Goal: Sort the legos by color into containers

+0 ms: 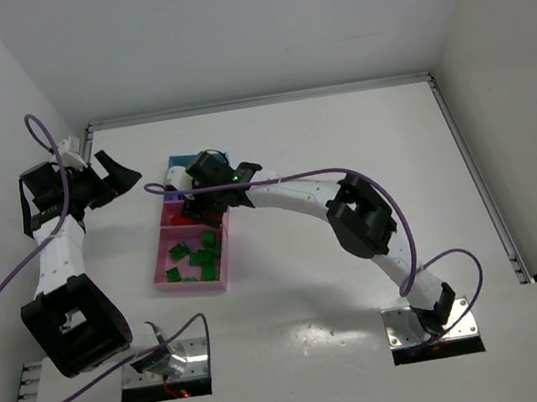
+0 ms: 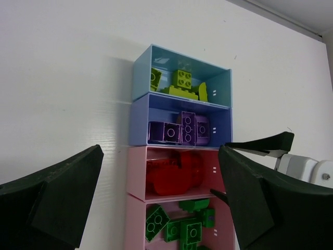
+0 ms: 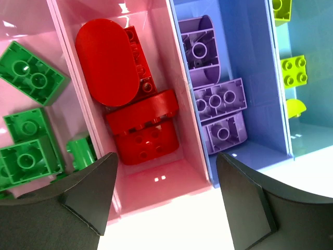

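Observation:
The containers form a row: a green-filled pink compartment [image 1: 192,287], a pink one of red legos [image 3: 145,130], a blue one of purple legos [image 3: 218,99], and a light blue one [image 2: 218,83] of lime legos [image 2: 182,80]. Green legos [image 1: 196,257] lie loose in the nearest pink compartment. My right gripper [image 3: 166,161] hovers open over the near end of the red compartment, nothing between its fingers; in the top view it [image 1: 204,209] covers most of that compartment. My left gripper [image 2: 160,153] is open and empty, raised left of the row [image 1: 123,172].
The right arm [image 1: 351,214] arches over the table from its base at the lower right. A white wall stands close on the left behind the left arm [image 1: 59,252]. The table's metal edge rail [image 1: 478,180] runs along the right.

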Controlling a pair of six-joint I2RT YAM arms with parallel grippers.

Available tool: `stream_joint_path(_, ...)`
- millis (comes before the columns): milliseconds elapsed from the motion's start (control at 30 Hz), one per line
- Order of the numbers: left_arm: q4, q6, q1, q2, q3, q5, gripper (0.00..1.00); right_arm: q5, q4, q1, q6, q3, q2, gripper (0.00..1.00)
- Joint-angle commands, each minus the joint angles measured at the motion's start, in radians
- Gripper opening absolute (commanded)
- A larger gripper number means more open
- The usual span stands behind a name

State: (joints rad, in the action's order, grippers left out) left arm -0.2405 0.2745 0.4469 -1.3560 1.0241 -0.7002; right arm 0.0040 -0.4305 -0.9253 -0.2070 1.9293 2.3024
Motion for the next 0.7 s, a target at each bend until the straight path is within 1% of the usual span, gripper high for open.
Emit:
stream_joint_path(0,0.006,-0.046,0.013,0.023,0.047,-0.03,1.0,-0.009,-0.014,-0.007,0.069,-0.003,-0.137,0.77)
stream_joint_path(100,-0.016,-0.069,0.013,0.052,0.057,-0.03,1.0,0.027,-0.014,0.012,0.097,-0.048,-0.228,0.77)
stream_joint_path(133,-0.029,-0.093,0.013,0.052,0.057,-0.045,1.0,0.06,0.002,0.022,0.097,-0.111,-0.312,0.77)
stream_joint_path(167,-0.039,-0.103,0.013,0.067,0.057,-0.045,1.0,0.074,0.003,0.022,0.097,-0.143,-0.358,0.77)
stream_joint_path(267,-0.081,-0.156,-0.026,0.08,0.057,0.007,1.0,0.123,0.013,0.086,0.066,-0.28,-0.532,0.78)
stream_joint_path(300,-0.092,-0.182,-0.045,0.08,0.045,0.017,1.0,0.123,0.0,0.141,0.051,-0.355,-0.573,0.78)
stream_joint_path(333,-0.092,-0.193,-0.054,0.08,0.027,0.031,1.0,0.123,-0.011,0.176,0.05,-0.39,-0.612,0.78)
stream_joint_path(367,-0.092,-0.205,-0.054,0.08,0.013,0.045,1.0,0.096,-0.048,0.221,0.06,-0.455,-0.683,0.78)
stream_joint_path(400,-0.092,-0.216,-0.066,0.08,-0.016,0.062,1.0,0.059,-0.066,0.318,0.07,-0.487,-0.717,0.78)
stream_joint_path(433,-0.092,-0.227,-0.066,0.064,-0.028,0.071,1.0,0.007,-0.082,0.362,0.07,-0.524,-0.75,0.78)
stream_joint_path(467,-0.092,-0.244,-0.066,0.055,-0.039,0.071,1.0,-0.004,-0.092,0.394,0.07,-0.562,-0.783,0.78)
stream_joint_path(500,-0.092,-0.253,-0.077,0.032,-0.039,0.082,1.0,-0.004,-0.093,0.42,0.07,-0.645,-0.849,0.78)
stream_joint_path(567,-0.092,-0.253,-0.077,0.008,-0.048,0.093,1.0,-0.004,-0.082,0.483,0.07,-0.726,-0.908,0.78)
stream_joint_path(667,-0.092,-0.276,-0.077,-0.023,-0.048,0.12,1.0,-0.047,-0.054,0.58,0.089,-0.893,-1.0,0.78)
